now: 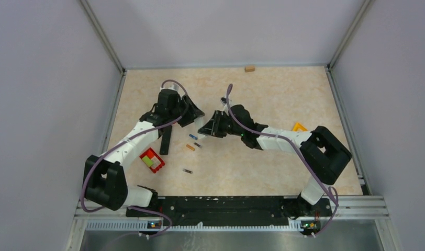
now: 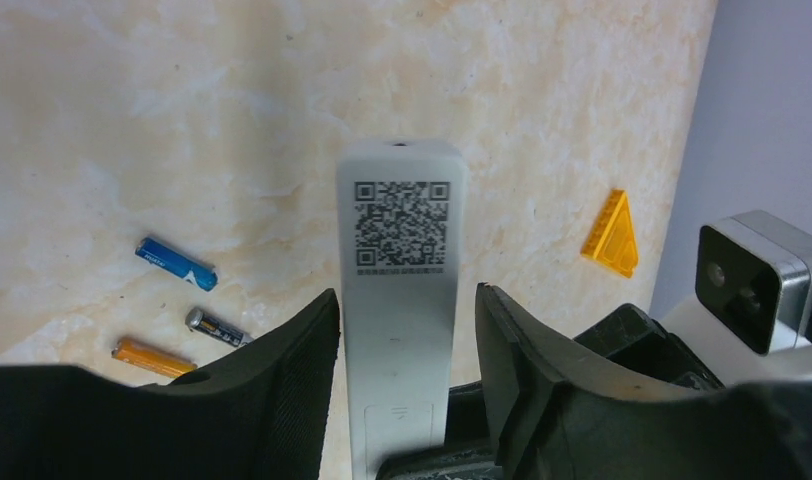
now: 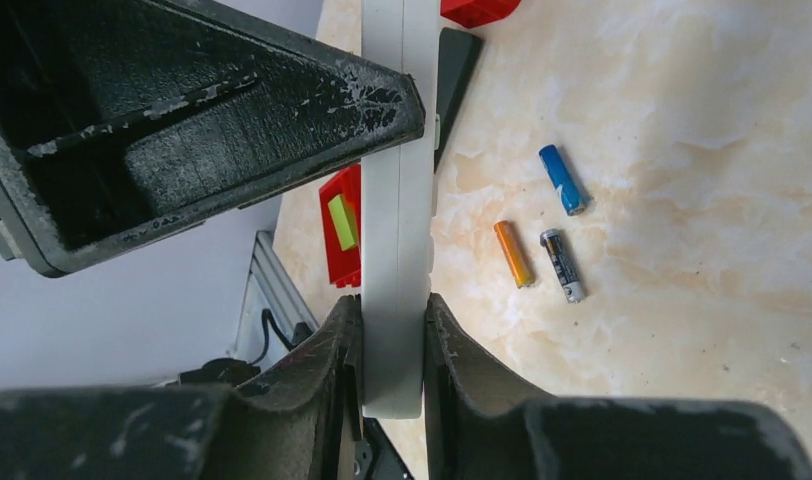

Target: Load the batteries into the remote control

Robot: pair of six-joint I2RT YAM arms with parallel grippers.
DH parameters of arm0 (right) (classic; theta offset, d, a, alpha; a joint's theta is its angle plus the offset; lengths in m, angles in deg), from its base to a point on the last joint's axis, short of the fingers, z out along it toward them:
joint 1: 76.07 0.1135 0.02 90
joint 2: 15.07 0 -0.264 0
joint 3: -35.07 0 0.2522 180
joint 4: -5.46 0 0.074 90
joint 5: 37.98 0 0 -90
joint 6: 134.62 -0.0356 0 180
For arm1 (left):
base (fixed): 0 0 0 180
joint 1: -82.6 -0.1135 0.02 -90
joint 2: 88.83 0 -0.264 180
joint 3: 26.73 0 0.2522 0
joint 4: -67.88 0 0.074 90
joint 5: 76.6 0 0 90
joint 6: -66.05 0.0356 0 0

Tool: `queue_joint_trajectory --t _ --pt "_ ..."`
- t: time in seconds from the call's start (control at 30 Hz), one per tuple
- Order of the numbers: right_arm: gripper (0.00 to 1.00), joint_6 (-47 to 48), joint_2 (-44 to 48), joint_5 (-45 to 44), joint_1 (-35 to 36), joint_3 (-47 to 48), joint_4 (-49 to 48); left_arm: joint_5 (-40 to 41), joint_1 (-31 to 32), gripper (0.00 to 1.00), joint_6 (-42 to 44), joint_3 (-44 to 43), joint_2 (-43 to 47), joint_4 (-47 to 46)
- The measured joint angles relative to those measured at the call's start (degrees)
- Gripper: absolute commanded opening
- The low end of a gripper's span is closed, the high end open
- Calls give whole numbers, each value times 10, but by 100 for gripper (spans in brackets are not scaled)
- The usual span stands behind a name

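Currently both arms are on the white remote control (image 2: 402, 260), raised above the tabletop (image 1: 263, 157). Left gripper (image 2: 404, 295) is open around its sides, QR-code face toward that wrist camera. Right gripper (image 3: 392, 305) is pinched tight on one end. Blue battery (image 2: 176, 263), dark battery (image 2: 216, 326) and orange battery (image 2: 152, 356) lie loose together on the tabletop nearby. Fourth battery (image 1: 187, 171) sits apart, nearer the bases.
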Motion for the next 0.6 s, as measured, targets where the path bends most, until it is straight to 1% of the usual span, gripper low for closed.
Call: queue_joint_trajectory --t 0.03,0.1,0.17,0.23,0.4,0.47,0.5,0.53,0.6 --pt "1 -2 -1 2 1 0 1 0 0 76 0 3 0 1" --pt "0 -6 -2 5 2 0 5 2 1 89 3 3 3 0" --pt "0 -6 -2 6 2 0 6 10 1 96 10 3 10 3" --pt "0 -6 -2 6 1 0 10 26 0 98 17 3 23 12" --pt "0 -5 12 6 -13 -11 20 85 -9 98 33 2 74 73" --pt "0 -2 26 3 -24 -23 29 112 -10 94 37 2 97 112" --pt "0 0 31 0 -29 -29 36 120 -10 89 38 2 107 133" --pt "0 2 38 -6 -34 -33 42 125 -11 84 39 2 116 159" --pt "0 7 49 -16 -41 -41 58 120 -10 79 39 5 133 214"
